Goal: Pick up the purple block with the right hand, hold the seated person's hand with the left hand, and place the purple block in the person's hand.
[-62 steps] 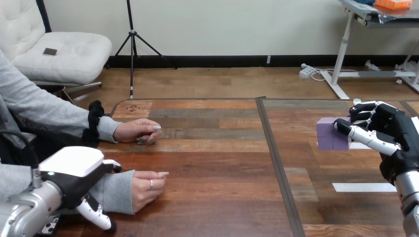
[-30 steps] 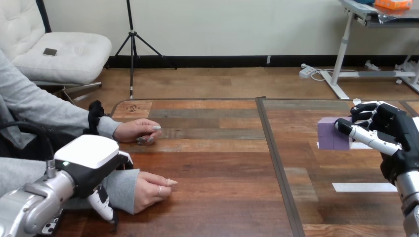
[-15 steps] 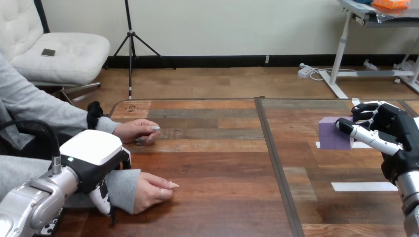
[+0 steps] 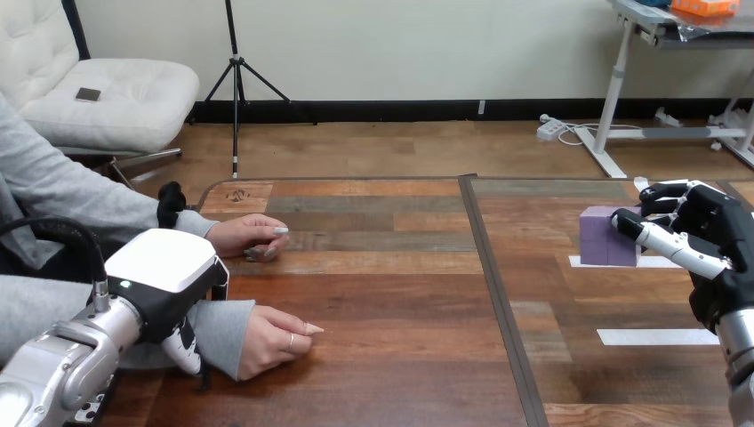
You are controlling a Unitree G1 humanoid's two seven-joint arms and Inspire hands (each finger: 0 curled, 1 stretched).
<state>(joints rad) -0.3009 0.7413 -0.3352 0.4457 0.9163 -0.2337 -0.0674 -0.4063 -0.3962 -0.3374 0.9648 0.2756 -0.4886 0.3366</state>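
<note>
Right hand [image 4: 704, 238] grasps the purple cube-shaped block [image 4: 603, 240] over the wooden desk [image 4: 400, 298]; left hand [image 4: 164, 285] clasps the person's nearer wrist [image 4: 224, 325].

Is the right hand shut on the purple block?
Shut: the right hand curls thumb and fingers round the purple block.

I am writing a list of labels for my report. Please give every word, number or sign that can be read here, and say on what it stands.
No text here can be read.
Small dark mark at the far left corner of the table: too small to read.
Purple block: plain faces, no print.
White tape strips on the table: blank.
</note>
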